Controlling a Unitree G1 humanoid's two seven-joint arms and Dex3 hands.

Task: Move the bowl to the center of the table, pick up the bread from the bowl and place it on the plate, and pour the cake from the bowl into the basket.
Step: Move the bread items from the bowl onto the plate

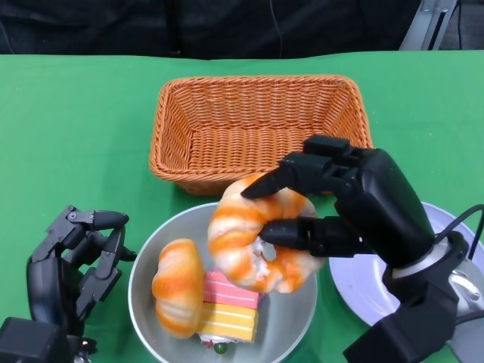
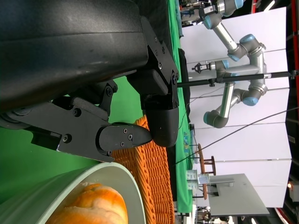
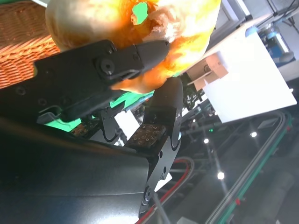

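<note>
A: Head view. What does the right hand [image 1: 333, 208] hold?

B: A ring-shaped bread [image 1: 257, 242], orange-striped, gripped between the fingers above and the thumb below. It hangs over the far right part of the grey bowl [image 1: 147, 265], just in front of the wicker basket [image 1: 257, 125].

A: What lies in the bowl?

B: An oblong bun [image 1: 178, 287] at the left, and beside it a layered cake [image 1: 227, 306], pink over yellow. The bowl stands on the green table [image 1: 76, 128], near the front edge. The pale plate [image 1: 359, 280] lies to its right, partly under the right forearm.

A: And the left hand [image 1: 76, 261]?

B: It holds nothing; its fingers are closed, just left of the bowl's rim, not touching it.

A: Right wrist view?

B: The bread [image 3: 140, 28] is seen from below, pressed against black fingers [image 3: 126, 60]; a corner of the basket [image 3: 21, 46] shows beside it.

A: Left wrist view?

B: The left hand's fingers [image 2: 121, 137] stand closed over the table [image 2: 37, 163], just above the bowl's rim [image 2: 107, 172], with the bun [image 2: 93, 207] inside and the basket [image 2: 149, 177] beyond.
</note>
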